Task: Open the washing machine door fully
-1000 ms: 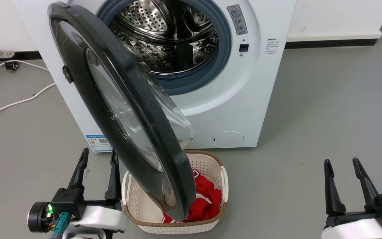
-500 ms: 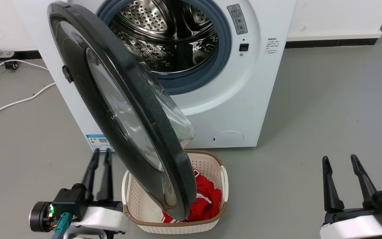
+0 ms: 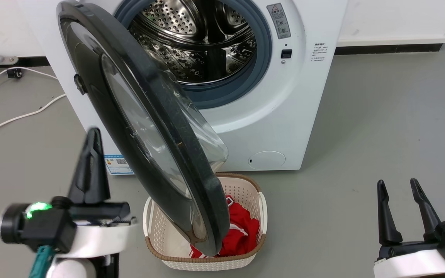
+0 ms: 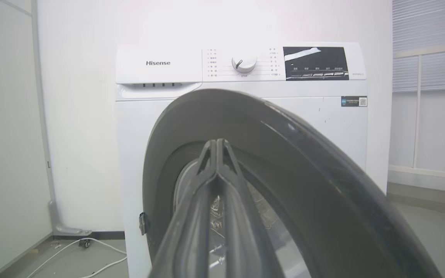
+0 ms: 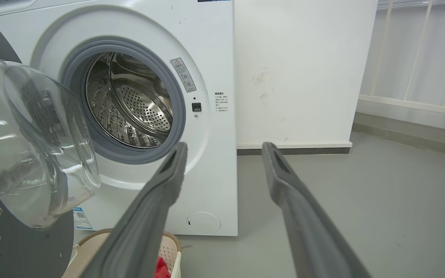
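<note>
Because the washing machine door [image 3: 151, 127] stands part-way open in front of the cream basket [image 3: 260, 208], its lower rim hides much of the basket and the red cloth [image 3: 242, 231], and the left gripper [image 3: 93, 135] is blurred in the head view. Hinged at the left of the washing machine [image 3: 303, 96], the door juts edge-on toward the robot, black face leftward, glass bowl bulging right. The left gripper, fingers pressed together on nothing, points up beside that black face; the right gripper [image 3: 396, 183] sits low, fingers spread, well apart from the door.
</note>
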